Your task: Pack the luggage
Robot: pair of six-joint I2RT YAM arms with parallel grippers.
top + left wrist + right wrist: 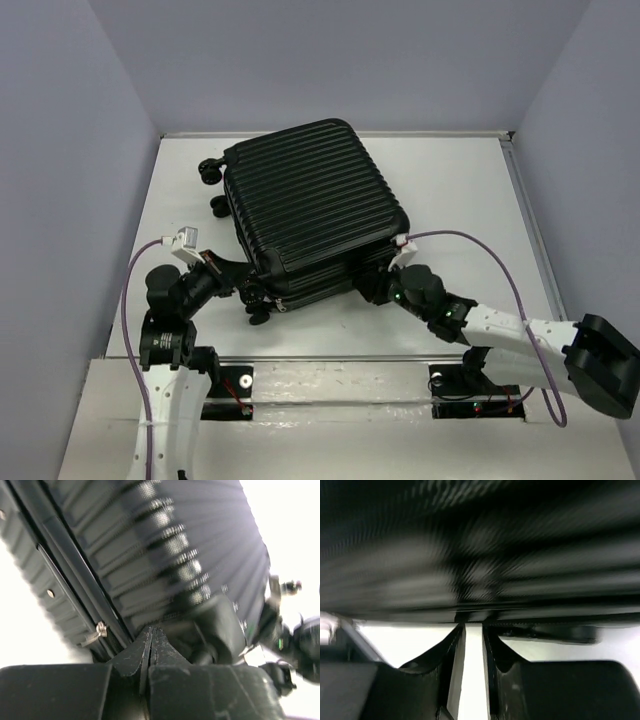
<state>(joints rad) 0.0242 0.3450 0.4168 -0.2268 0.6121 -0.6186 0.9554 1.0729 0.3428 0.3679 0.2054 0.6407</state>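
With the luggage (315, 200) lying flat mid-tabletop (460, 180), brace its near-left corner using the clenched, empty left claw (151, 635) and probably move the barely-parted right claw (472, 628) along the near seam, nice and quick.

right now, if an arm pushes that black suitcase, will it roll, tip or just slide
The suitcase lies flat on its broad side on the table, so it would probably slide, not tip. Its wheels stick out sideways, so they likely won't roll it. It looks ribbed and hard, so probably stiff.

The luggage (310, 205) lies on the table (460, 200), its wheels (209, 171) leftward
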